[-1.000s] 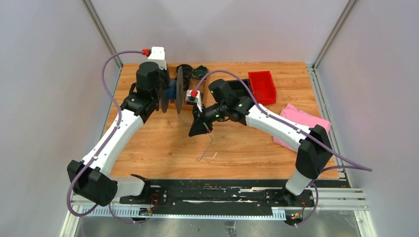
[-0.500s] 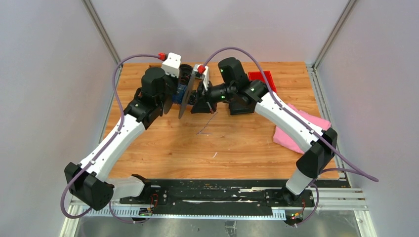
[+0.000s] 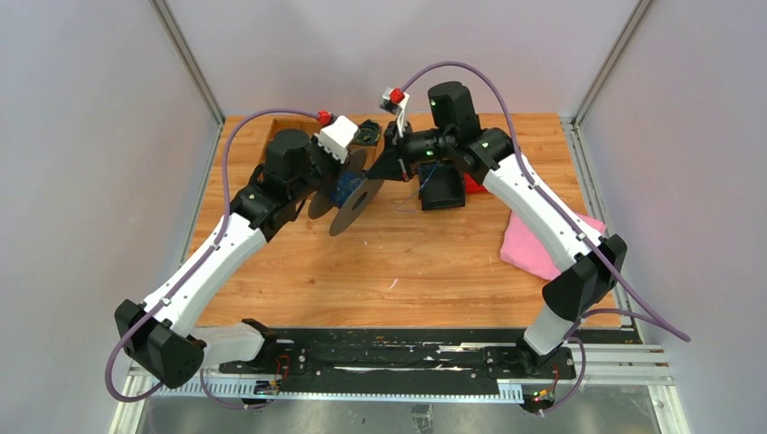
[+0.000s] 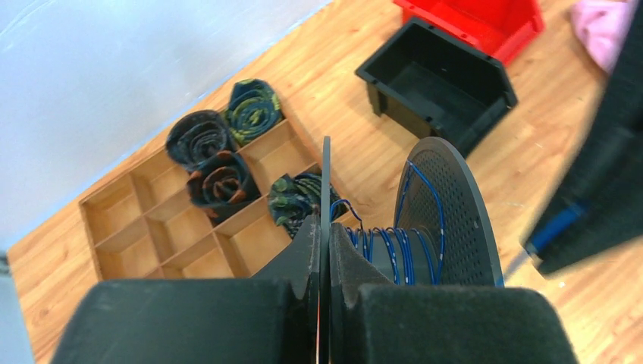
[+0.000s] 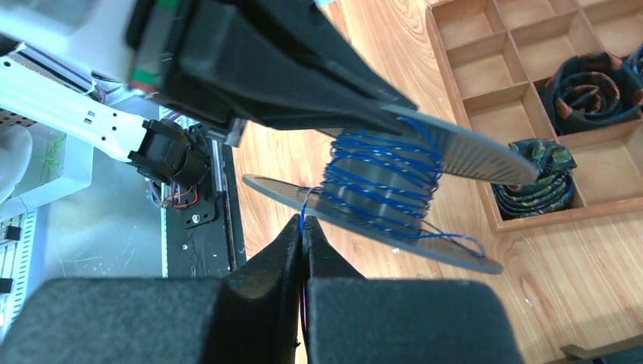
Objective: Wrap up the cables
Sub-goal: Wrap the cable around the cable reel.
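Clamping the near flange of the grey spool (image 4: 453,227) with the left gripper (image 4: 324,246), fingers pressed shut on either face of the thin disc, low in the middle of the left wrist view. Holding that spool tilted and clear of the table (image 3: 407,262), left of centre in the overhead view. Pinching one strand of the cables (image 5: 379,178) with the right gripper (image 5: 303,227), jaws fully together on the fine dark blue wire, at the lower middle of the right wrist view. Leading that strand up from the fingertips to the lower flange, just beside the core. Carrying most of the wire as loose blue turns around the core, between the two flanges. Sharing the table with a wooden divider tray (image 4: 121,254) in the upper left of the left wrist view, rolled bundles (image 4: 201,140) in some compartments, and with a black bin (image 4: 436,83) just beside a red bin (image 4: 485,19) at the upper right. Passing a pink cloth (image 3: 526,251) at the right of the overhead view.
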`<state>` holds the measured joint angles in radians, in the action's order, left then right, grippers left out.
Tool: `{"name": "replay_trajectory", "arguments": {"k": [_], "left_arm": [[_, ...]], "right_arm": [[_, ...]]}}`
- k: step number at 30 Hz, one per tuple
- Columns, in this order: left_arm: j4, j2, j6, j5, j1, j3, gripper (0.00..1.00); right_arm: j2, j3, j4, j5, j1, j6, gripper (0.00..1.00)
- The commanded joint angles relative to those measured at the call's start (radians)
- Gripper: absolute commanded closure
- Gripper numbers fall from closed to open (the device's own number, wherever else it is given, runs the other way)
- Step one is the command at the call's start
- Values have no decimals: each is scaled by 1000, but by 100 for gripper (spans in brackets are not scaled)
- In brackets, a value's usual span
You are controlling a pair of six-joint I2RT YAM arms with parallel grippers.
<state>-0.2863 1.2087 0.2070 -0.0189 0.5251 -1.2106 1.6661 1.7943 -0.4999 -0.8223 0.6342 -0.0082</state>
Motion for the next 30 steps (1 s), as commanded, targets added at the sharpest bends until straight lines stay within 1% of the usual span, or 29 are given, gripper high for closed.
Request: {"name": "replay_trajectory", "arguments": {"k": [1,5,10,18,24,30], "left_arm": [[1,-39,59,-153,3,-30,100],[-20,-44,79,-204,3,-35,100],[-26,-48,72,-222,3,-33,100],[-24,-54,18,-233,4,-39,100],[-29,-58,-12,-215,1,-49,100],[-28,-57,-72,-225,-23,-63,100]], "right_arm": [[12,26,-16,-42,-45,7,99],[9,7,-20,-70,-77,4,99],[-1,-9,-27,-90,-117,-20,99],[5,-54,-50,-119,-206,-72,99],[6,-114,-51,-137,-277,-121,99],[16,-170,-52,-147,-331,-175,99]]}}
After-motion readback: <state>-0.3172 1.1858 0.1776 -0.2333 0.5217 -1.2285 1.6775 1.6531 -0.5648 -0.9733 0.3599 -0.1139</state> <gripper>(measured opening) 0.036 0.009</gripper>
